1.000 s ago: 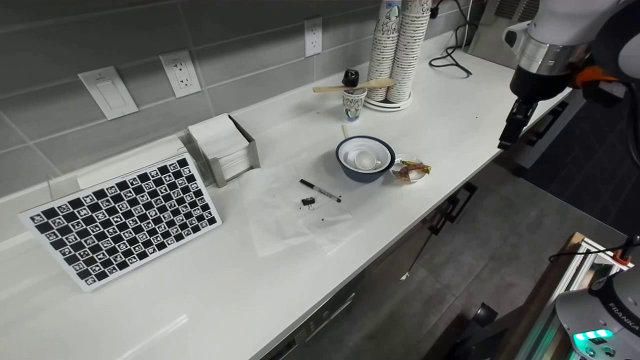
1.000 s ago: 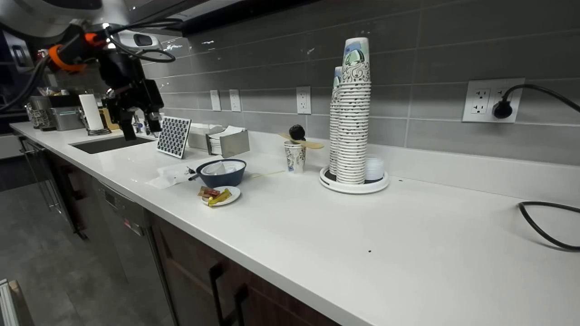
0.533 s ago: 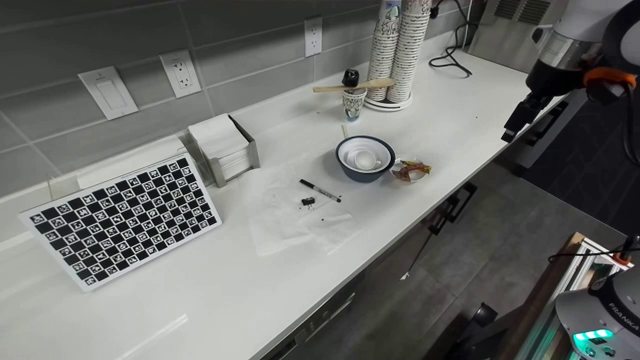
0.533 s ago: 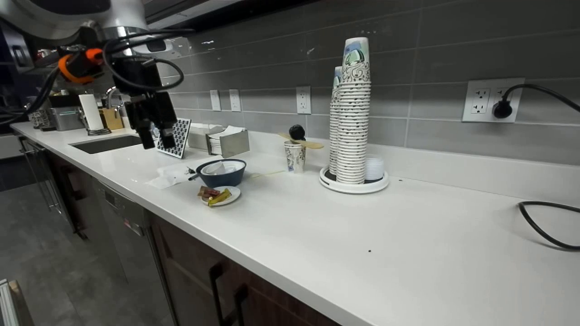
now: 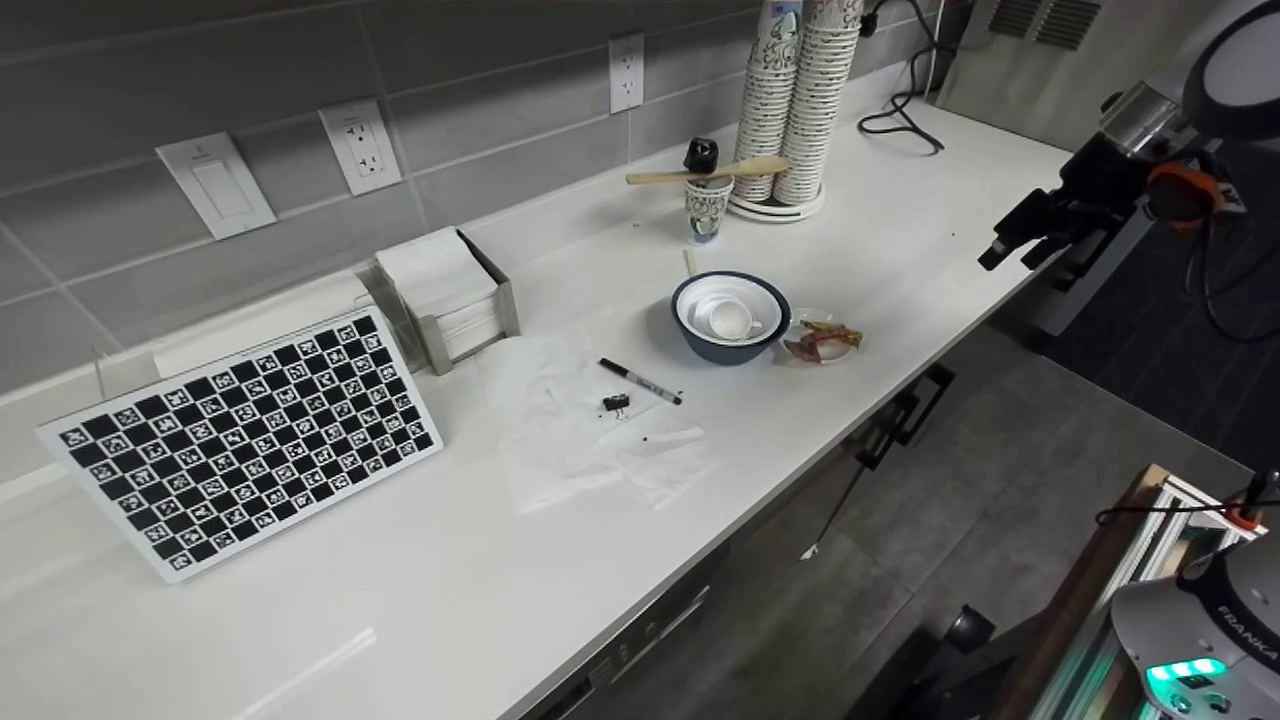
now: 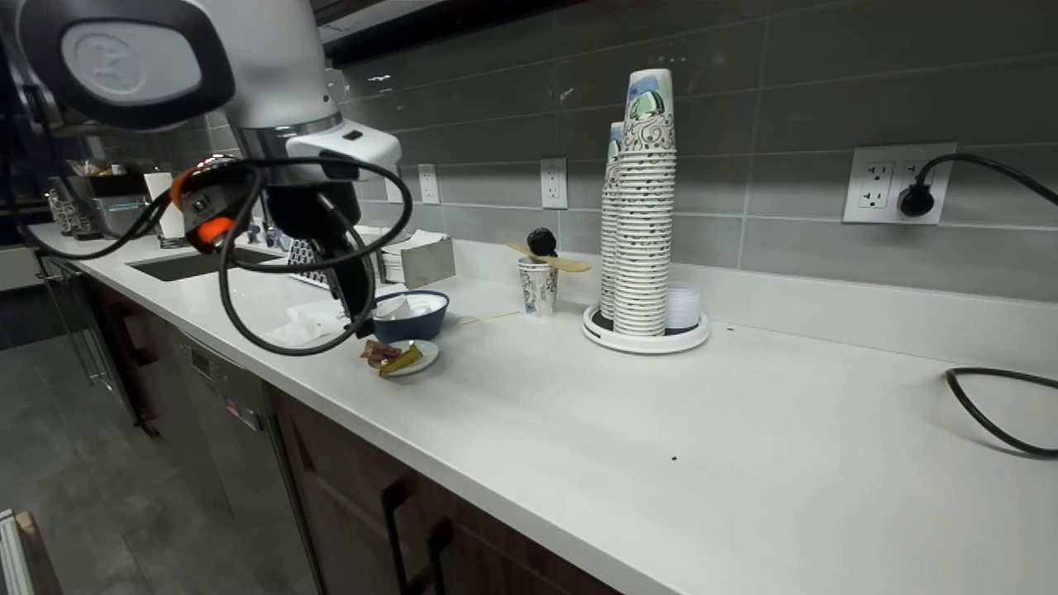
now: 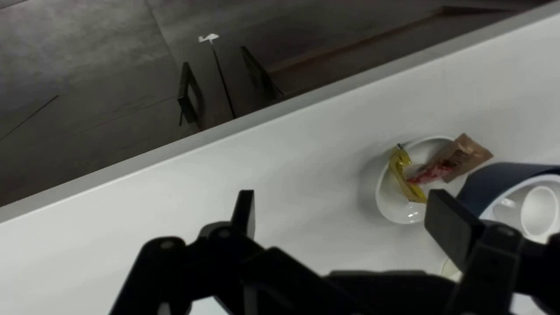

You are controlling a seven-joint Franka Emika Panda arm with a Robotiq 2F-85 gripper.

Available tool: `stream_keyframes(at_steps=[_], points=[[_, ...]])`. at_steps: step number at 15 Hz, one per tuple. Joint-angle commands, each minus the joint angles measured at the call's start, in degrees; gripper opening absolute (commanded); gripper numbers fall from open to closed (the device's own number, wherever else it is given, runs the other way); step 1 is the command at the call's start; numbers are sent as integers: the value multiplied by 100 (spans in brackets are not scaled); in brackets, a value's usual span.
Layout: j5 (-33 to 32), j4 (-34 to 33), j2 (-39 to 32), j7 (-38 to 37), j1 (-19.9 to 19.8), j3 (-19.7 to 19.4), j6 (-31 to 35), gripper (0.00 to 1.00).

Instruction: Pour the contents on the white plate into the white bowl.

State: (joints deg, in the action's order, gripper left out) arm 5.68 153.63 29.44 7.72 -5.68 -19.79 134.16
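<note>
Raised near the front edge of the table (image 7: 297, 175), the claw (image 7: 341, 210) is released, its jaws standing well apart. The white plate (image 7: 395, 206) sits closer to that edge than the white bowl (image 5: 720, 351) just beside it, and carries a yellow wrapper (image 7: 400, 169) and a red-and-brown wrapper (image 7: 467, 157). The bowl holds a white cup (image 5: 731, 320); a patterned cup (image 6: 539, 287) stands toward the back edge.

The plate (image 7: 396, 204) and bowl (image 5: 727, 351) look smooth and glossy, the wrappers (image 7: 437, 171) crinkled plastic, the spatula (image 5: 741, 170) bare wood, the cups (image 6: 645, 240) and napkins (image 5: 437, 275) paper, the counter (image 6: 612, 430) polished, the gripper (image 7: 343, 210) matt.
</note>
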Motion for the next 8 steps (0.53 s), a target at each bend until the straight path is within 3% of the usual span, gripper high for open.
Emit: stream_keyframes(at_steps=[1, 6, 8], points=[[454, -54, -146, 110, -137, 109, 11, 100], [1076, -187, -473, -5, -32, 10, 117, 100], [2078, -356, -757, 456, 288, -432, 193, 100]])
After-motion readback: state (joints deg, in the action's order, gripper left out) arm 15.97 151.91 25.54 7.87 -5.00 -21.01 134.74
